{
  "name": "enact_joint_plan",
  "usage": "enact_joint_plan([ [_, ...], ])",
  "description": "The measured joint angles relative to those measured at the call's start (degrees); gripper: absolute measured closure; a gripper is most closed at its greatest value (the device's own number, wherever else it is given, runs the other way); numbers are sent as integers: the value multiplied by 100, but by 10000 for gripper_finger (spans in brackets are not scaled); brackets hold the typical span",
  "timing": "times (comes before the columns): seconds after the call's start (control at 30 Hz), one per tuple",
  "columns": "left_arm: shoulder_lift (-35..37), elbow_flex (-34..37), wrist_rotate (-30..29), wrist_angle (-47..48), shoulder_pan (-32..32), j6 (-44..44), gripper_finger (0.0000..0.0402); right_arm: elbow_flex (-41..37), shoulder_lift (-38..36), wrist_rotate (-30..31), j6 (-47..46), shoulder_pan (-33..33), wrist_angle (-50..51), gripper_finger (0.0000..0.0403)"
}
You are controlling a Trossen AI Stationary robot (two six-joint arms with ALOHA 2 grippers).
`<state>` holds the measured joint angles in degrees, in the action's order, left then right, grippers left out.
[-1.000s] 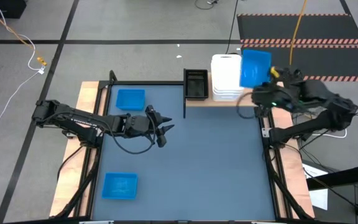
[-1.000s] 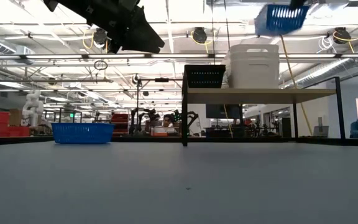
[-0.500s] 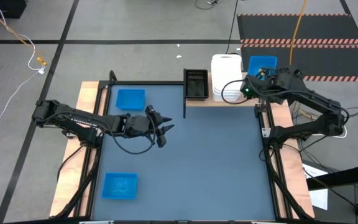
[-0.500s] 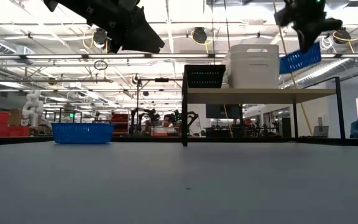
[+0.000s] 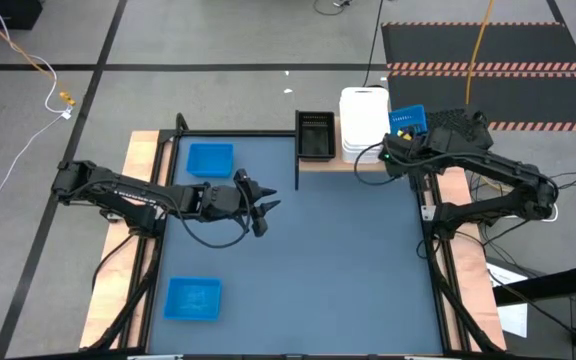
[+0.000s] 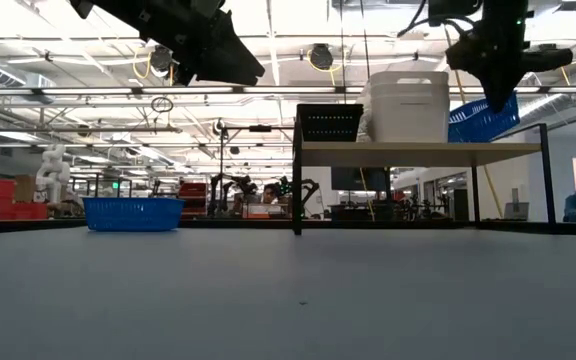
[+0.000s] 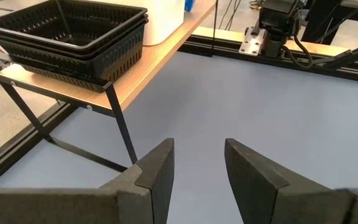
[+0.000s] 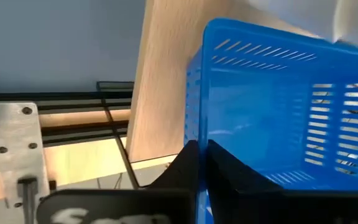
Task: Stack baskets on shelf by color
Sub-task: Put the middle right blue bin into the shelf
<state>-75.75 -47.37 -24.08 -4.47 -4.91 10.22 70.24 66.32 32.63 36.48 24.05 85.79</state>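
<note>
The right gripper (image 5: 400, 143) pinches a tilted blue basket (image 5: 408, 121) over the shelf (image 6: 418, 153) at upper right, beside the white baskets (image 5: 363, 120). Left gripper (image 5: 265, 210) hangs spread at centre-left.

We hold our right end effector (image 5: 400, 143) clamped at the far right; our left end effector (image 5: 264, 208) hovers mid-tabletop, fingers parted.

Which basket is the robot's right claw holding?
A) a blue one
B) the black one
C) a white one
A: the right gripper pinches the rim of a blue basket over the shelf, beside the white stack.
</note>
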Motion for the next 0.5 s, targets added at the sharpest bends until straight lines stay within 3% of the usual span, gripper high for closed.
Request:
enact_joint_plan([
  [0.3, 0, 0, 0, 4, 0, 2, 256, -1, -38, -257, 12, -1, -134, 394],
  [0.5, 0, 0, 0, 4, 0, 4, 256, -9, -230, -377, 17, -2, -141, 350],
])
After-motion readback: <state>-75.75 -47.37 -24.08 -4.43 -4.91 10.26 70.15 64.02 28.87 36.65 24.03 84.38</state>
